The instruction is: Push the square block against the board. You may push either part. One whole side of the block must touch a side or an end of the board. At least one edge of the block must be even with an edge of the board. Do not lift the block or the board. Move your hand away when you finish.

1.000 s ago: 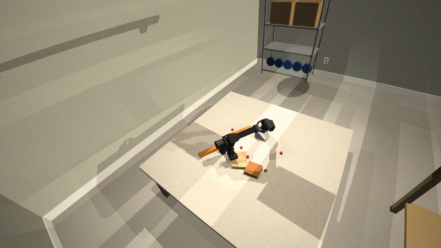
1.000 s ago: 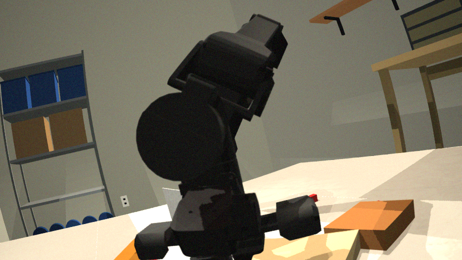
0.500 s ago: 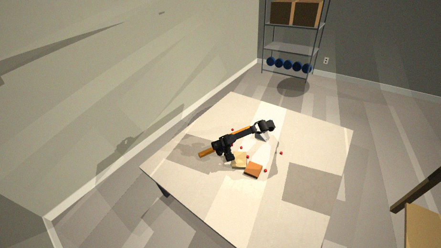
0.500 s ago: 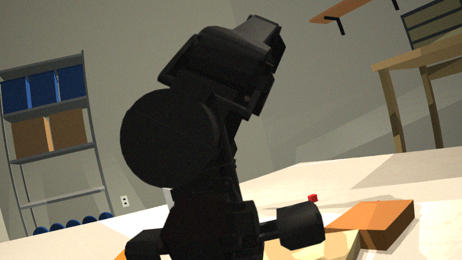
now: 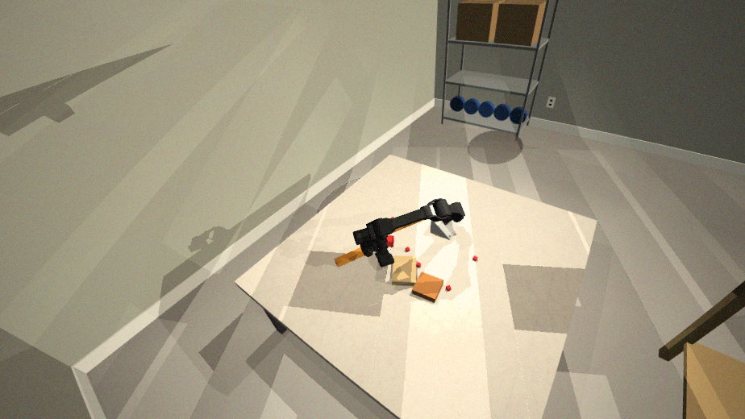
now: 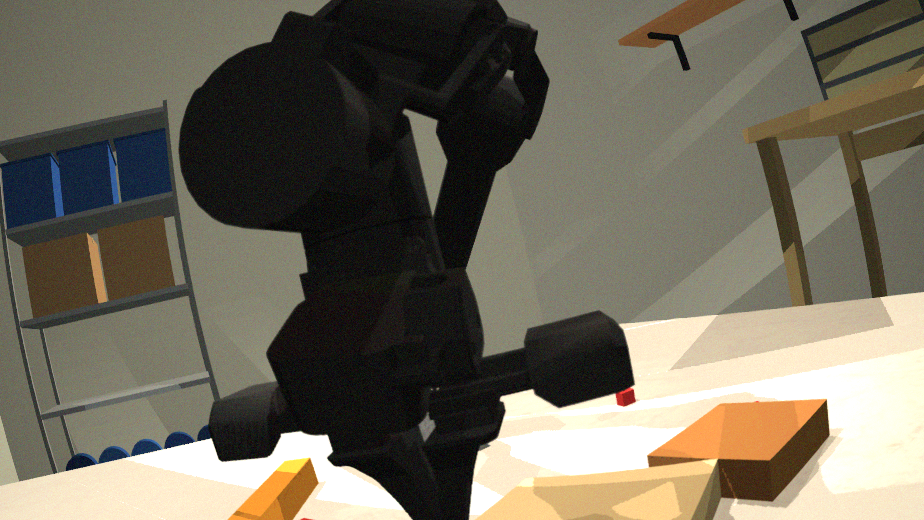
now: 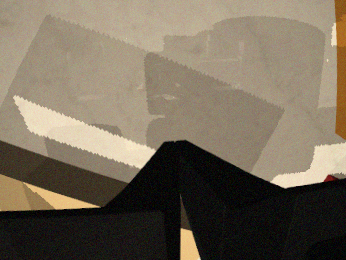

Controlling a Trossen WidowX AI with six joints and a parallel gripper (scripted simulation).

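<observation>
A square orange block (image 5: 427,287) (image 6: 743,430) lies flat. A tan, nearly square piece (image 5: 404,270) (image 6: 594,498) (image 7: 12,195) lies beside it, turned at a different angle. Their near corners are very close; I cannot tell if they touch. A long, narrow orange board (image 5: 347,257) (image 6: 278,488) (image 7: 341,75) lies on the other side of my gripper, partly hidden under the arm in the top view. My gripper (image 7: 175,152) is shut and empty, pointing down between the board and the tan piece. Whether it touches the tan piece is hidden.
Several small red cubes lie on the table (image 5: 542,234), one (image 5: 418,264) right by the tan piece, one (image 5: 448,288) beside the orange block and another (image 5: 389,241) near the arm. The arm reaches across from its base (image 5: 443,230). Broad shadows cross the table.
</observation>
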